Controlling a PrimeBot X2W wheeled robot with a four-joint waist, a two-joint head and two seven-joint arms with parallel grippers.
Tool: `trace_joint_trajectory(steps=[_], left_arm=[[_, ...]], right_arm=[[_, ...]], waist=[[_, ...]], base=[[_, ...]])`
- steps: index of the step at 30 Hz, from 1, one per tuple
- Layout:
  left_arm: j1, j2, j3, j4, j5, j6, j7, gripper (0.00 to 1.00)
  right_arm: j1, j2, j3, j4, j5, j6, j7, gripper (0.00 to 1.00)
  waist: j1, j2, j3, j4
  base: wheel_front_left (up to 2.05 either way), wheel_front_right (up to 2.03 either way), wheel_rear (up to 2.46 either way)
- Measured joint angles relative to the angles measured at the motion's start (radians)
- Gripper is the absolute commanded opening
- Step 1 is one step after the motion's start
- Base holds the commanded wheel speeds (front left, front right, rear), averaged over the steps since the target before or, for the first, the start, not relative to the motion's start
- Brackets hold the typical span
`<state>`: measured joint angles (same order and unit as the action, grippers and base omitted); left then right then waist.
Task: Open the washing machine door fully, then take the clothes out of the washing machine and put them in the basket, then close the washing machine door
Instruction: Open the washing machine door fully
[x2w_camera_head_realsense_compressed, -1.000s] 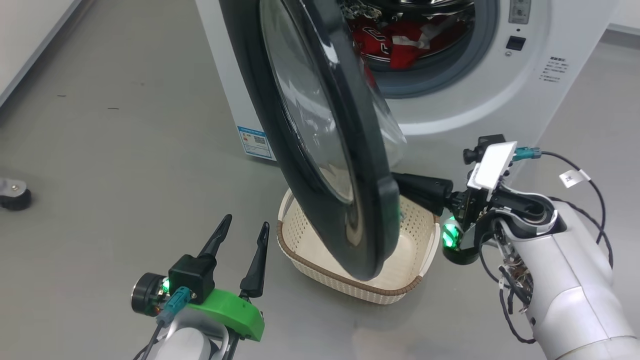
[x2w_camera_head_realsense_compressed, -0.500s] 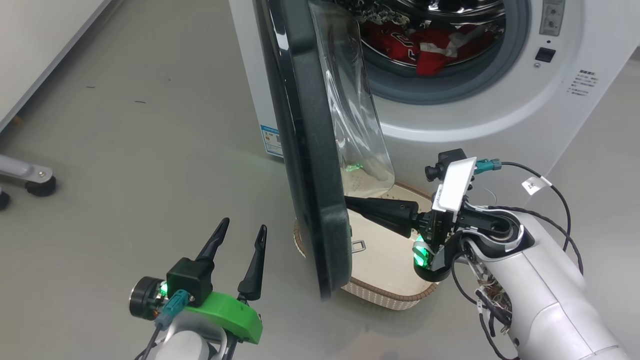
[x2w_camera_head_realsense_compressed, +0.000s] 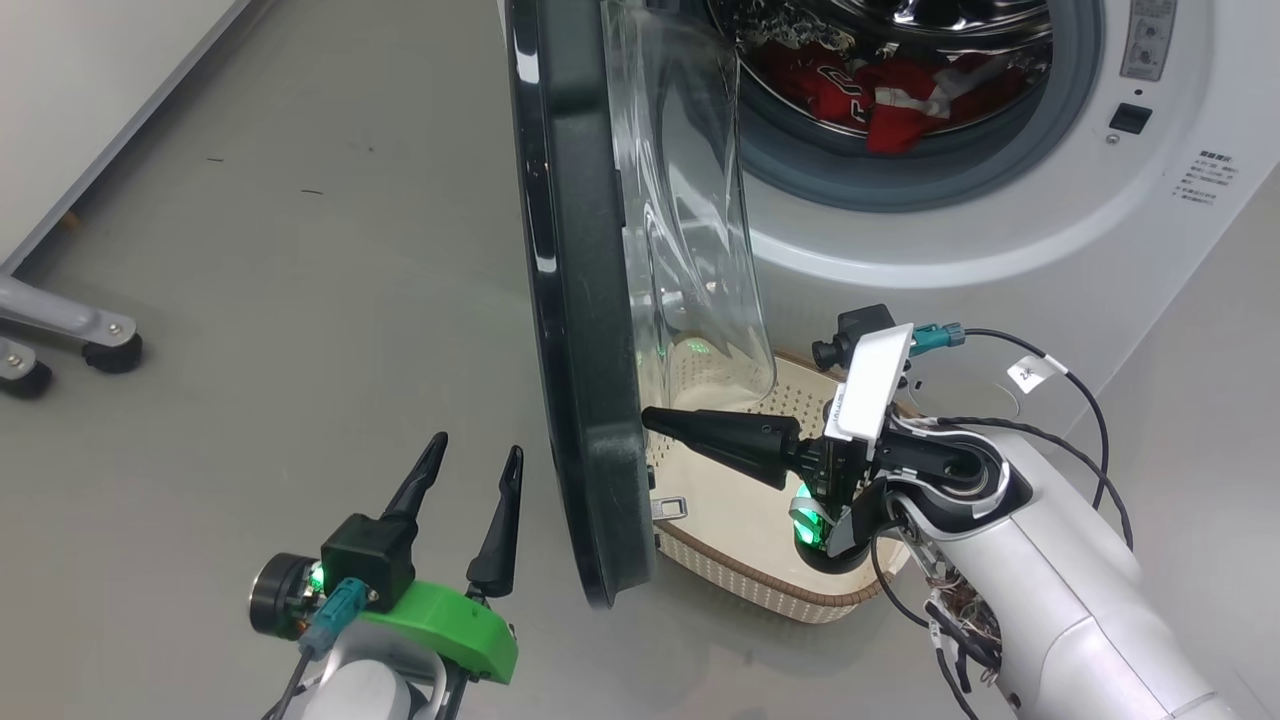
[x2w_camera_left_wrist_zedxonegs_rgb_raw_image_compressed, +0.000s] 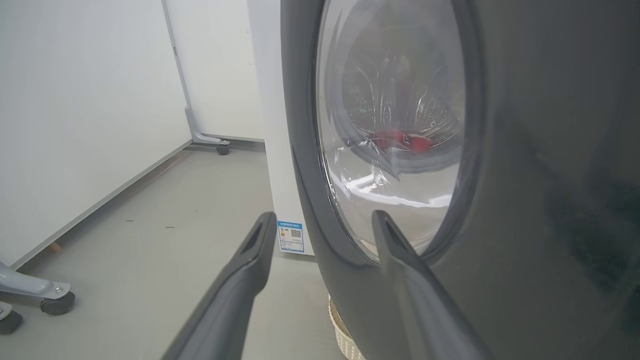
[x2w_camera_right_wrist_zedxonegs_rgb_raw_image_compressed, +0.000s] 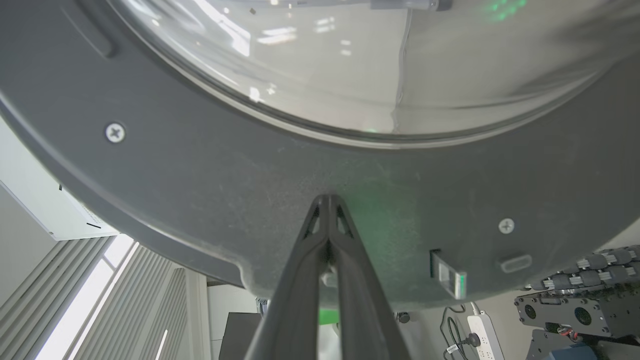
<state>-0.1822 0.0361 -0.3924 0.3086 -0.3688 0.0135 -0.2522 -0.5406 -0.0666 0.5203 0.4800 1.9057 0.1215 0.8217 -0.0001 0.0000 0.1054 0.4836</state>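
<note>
The washing machine door (x2w_camera_head_realsense_compressed: 585, 300) stands edge-on to the head view, swung well out from the white washing machine (x2w_camera_head_realsense_compressed: 1000, 250). My right gripper (x2w_camera_head_realsense_compressed: 648, 415) is shut, and its tip presses on the door's dark inner rim (x2w_camera_right_wrist_zedxonegs_rgb_raw_image_compressed: 200, 190) just below the glass bowl. The right gripper (x2w_camera_right_wrist_zedxonegs_rgb_raw_image_compressed: 327, 197) holds nothing. My left gripper (x2w_camera_head_realsense_compressed: 478, 445) hangs open beside the door's outer face, apart from it. Red clothes (x2w_camera_head_realsense_compressed: 880, 95) lie in the steel drum and show through the glass (x2w_camera_left_wrist_zedxonegs_rgb_raw_image_compressed: 400, 142). The cream basket (x2w_camera_head_realsense_compressed: 760, 575) sits on the floor under the door, partly hidden by it.
Grey floor spreads to the left. A wheeled metal leg (x2w_camera_head_realsense_compressed: 90, 340) stands at the far left by a white wall panel. The blue label (x2w_camera_left_wrist_zedxonegs_rgb_raw_image_compressed: 291, 236) marks the machine's lower front corner. A power strip (x2w_camera_right_wrist_zedxonegs_rgb_raw_image_compressed: 482, 332) lies behind the door's edge.
The door has swung further open to the left, with my shut right gripper following against its inner rim. The head camera has shifted. My left gripper stays open in place.
</note>
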Motion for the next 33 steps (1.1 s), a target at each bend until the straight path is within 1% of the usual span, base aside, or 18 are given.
trace_joint_trajectory(steps=[4, 9, 16, 22, 23, 24, 25, 26, 33], left_arm=[[0.002, 0.0, 0.004, -0.003, 0.0, 0.0, 0.0, 1.0], [0.005, 0.0, 0.01, -0.007, 0.0, 0.004, 0.0, 1.0], [0.02, 0.001, 0.032, -0.016, 0.0, 0.013, 0.0, 1.0], [0.023, 0.001, 0.033, -0.016, 0.0, 0.013, 0.0, 1.0], [0.023, 0.001, 0.034, -0.016, 0.0, 0.013, 0.0, 1.0], [0.023, 0.001, 0.034, -0.017, 0.0, 0.013, 0.0, 1.0], [0.023, 0.001, 0.035, -0.017, 0.0, 0.013, 0.0, 1.0], [0.024, 0.001, 0.035, -0.017, 0.0, 0.013, 0.0, 1.0], [0.028, 0.001, 0.042, -0.017, 0.0, 0.019, 0.0, 1.0]], right_arm=[[0.006, 0.0, 0.009, -0.006, 0.006, 0.0, -0.024, 0.0], [0.025, 0.002, -0.004, -0.018, 0.014, 0.0, -0.054, 0.0], [0.067, 0.003, -0.075, -0.063, 0.022, 0.0, -0.109, 0.0], [0.134, 0.003, -0.175, -0.123, 0.018, 0.0, -0.197, 0.0], [0.146, 0.002, -0.188, -0.132, 0.012, 0.0, -0.211, 0.04], [0.16, 0.001, -0.202, -0.141, 0.005, 0.0, -0.227, 0.24], [0.173, -0.001, -0.216, -0.151, -0.004, 0.0, -0.245, 0.49], [0.186, -0.005, -0.229, -0.16, -0.016, 0.0, -0.264, 1.0], [0.276, -0.037, -0.322, -0.221, -0.137, 0.0, -0.427, 1.0]], waist=[[0.0001, 0.0, 0.001, 0.002], [0.0001, 0.0, 0.002, -0.001], [0.0001, 0.0, 0.001, -0.015], [0.0001, 0.0, -0.002, -0.03], [0.0, 0.0, -0.002, -0.032], [0.0001, 0.0, -0.002, -0.034], [0.0, 0.0, -0.002, -0.036], [0.0, 0.0, -0.002, -0.038], [0.0001, 0.0, -0.005, -0.048]], base=[[0.0, 0.0, 0.0], [0.0, 0.0, 0.0], [0.0, 0.0, 0.0], [0.0, 0.0, 0.0], [0.0, 0.0, 0.0], [0.0, 0.0, 0.0], [0.0, 0.0, 0.0], [0.0, 0.0, 0.0], [0.0, 0.0, 0.0]])
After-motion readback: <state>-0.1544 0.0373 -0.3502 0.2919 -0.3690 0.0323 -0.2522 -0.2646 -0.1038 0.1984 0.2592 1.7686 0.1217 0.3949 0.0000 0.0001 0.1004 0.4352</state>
